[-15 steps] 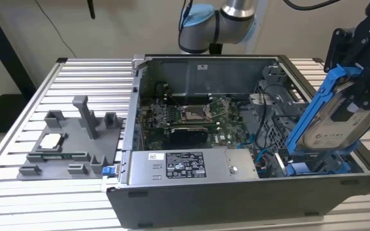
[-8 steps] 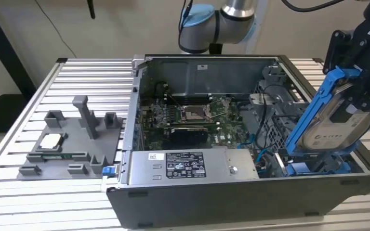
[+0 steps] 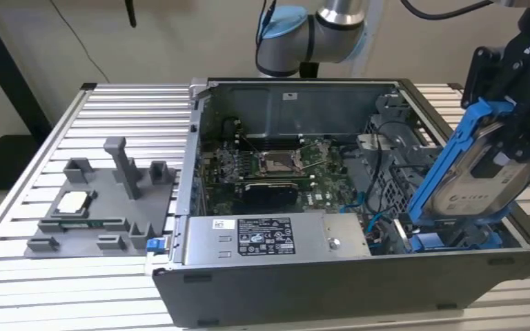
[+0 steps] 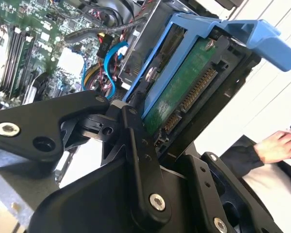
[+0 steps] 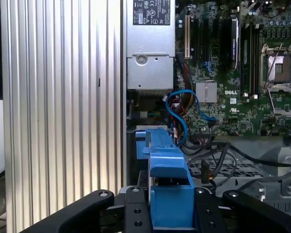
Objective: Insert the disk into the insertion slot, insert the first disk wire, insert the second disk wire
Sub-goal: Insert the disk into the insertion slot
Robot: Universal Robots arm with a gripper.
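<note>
Hand point(image 5: 170, 208) clamped on disk point(image 3: 472, 172), which is tilted over computer case point(image 3: 339, 289) at exterior view's right | second wrist view: disk's green circuit side, person's hand point(image 4: 279, 145) | ribbed metal tabletop point(image 3: 108, 103), grey fixture point(image 3: 99, 207)

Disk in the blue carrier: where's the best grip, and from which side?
Its upper end, pinched across its thickness, coming from above the case. The disk stands tilted, lower end at the drive cage, so only the top is free. The hand clamps it there.
</note>
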